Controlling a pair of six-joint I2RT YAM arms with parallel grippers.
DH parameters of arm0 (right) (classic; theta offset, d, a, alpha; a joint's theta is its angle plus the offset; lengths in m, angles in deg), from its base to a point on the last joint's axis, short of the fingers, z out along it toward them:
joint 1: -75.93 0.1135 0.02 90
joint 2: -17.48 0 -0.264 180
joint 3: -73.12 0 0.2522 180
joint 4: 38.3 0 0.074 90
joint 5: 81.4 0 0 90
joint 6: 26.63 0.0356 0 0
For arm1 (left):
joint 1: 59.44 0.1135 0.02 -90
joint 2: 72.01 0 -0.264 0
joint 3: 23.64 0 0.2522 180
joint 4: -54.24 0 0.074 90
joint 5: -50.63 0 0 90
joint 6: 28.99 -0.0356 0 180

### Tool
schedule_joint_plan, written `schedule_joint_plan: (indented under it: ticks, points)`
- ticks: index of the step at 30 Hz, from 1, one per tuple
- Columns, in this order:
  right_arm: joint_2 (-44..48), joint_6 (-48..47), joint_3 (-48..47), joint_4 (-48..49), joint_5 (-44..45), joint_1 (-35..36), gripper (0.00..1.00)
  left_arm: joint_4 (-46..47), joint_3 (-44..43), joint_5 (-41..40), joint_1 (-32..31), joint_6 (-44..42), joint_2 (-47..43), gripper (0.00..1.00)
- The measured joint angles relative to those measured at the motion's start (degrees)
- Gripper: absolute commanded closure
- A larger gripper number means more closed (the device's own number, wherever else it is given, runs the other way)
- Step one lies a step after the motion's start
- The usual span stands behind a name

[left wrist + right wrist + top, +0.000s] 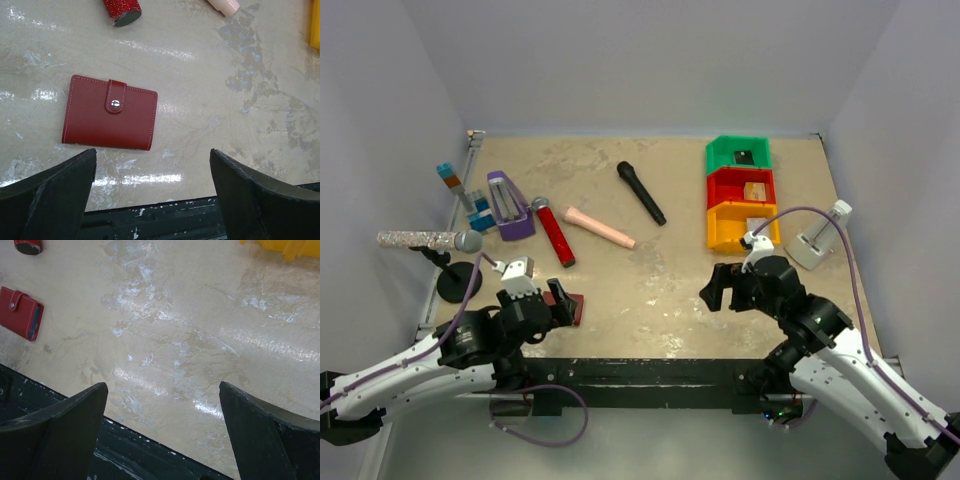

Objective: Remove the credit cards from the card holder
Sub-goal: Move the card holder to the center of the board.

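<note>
The card holder [110, 112] is a dark red wallet lying flat and closed on the table, its snap tab [115, 97] fastened. It also shows in the top view [576, 308] and at the left edge of the right wrist view [21, 312]. No credit cards show at the holder. My left gripper [152, 165] is open and empty, just short of the holder and above the table's near edge; in the top view [558, 298] it partly covers it. My right gripper [162, 395] is open and empty, far right of the holder [713, 291].
A red microphone [553, 232], a pink cylinder [600, 227] and a black microphone [641, 193] lie behind the holder. A purple object [508, 207] and a microphone stand [460, 280] are at the left. Green [738, 150], red [740, 187] and yellow [728, 228] bins holding small flat items stand at the right.
</note>
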Motion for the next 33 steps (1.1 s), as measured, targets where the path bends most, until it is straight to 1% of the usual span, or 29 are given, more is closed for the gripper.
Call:
schedule_joint_plan:
  ticks: [7, 14, 17, 19, 21, 26, 33]
  points:
    - [-0.07, -0.24, 0.00, -0.02, -0.11, 0.00, 0.01, -1.79, -0.15, -1.03, 0.00, 1.40, 0.02, 0.00]
    - [-0.35, -0.70, -0.02, 0.09, -1.68, 0.00, 0.01, -12.37, -5.16, -4.90, 0.74, 10.71, 0.33, 0.00]
    - [-1.53, -0.66, -0.04, 0.66, -3.17, 0.00, 0.01, -15.28, -6.34, -5.35, 1.75, 13.64, 2.78, 0.00]
    - [-2.14, -0.66, -0.04, 1.09, -4.11, 0.00, 0.01, -15.89, -6.45, -5.11, 2.86, 14.84, 6.27, 0.00]
    - [-2.69, -0.66, -0.04, 1.49, -4.81, 0.00, 0.01, -15.63, -6.40, -4.57, 4.52, 14.93, 9.77, 0.00]
    - [-3.30, -0.66, -0.22, 2.38, -6.25, 0.00, 0.01, -11.08, -4.63, -1.62, 13.14, 13.33, 16.96, 0.02]
    - [-5.38, -0.61, -0.83, 3.82, -7.93, 0.00, 0.01, 0.11, -0.79, 4.17, 22.29, 8.22, 22.95, 0.12]
